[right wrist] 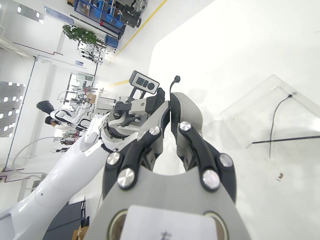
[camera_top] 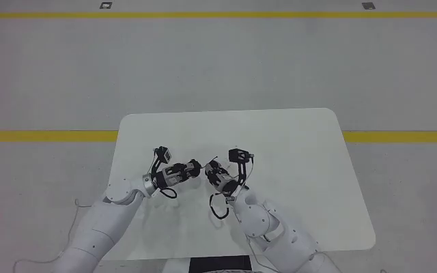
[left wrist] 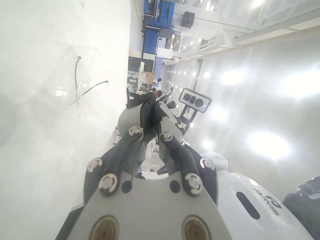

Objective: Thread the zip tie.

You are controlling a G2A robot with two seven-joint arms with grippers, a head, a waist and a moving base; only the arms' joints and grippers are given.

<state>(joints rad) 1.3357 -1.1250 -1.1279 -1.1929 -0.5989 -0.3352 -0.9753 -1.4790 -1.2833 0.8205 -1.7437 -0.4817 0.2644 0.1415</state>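
R jaws clamped on zip tie (right wrist: 176, 78)

Wide room over the far half and right side of the table (camera_top: 300, 136). Near its front middle the left gripper (camera_top: 198, 165) and right gripper (camera_top: 209, 168) stand almost tip to tip — no way between, a zip tie (right wrist: 177, 79) jutting from the right one's pinch. A see-through tray (right wrist: 250, 111) sits nearby.

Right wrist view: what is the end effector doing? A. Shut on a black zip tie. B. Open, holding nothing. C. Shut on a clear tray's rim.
A: the right end effector is shut on a black zip tie, whose head sticks out past its fingertips.
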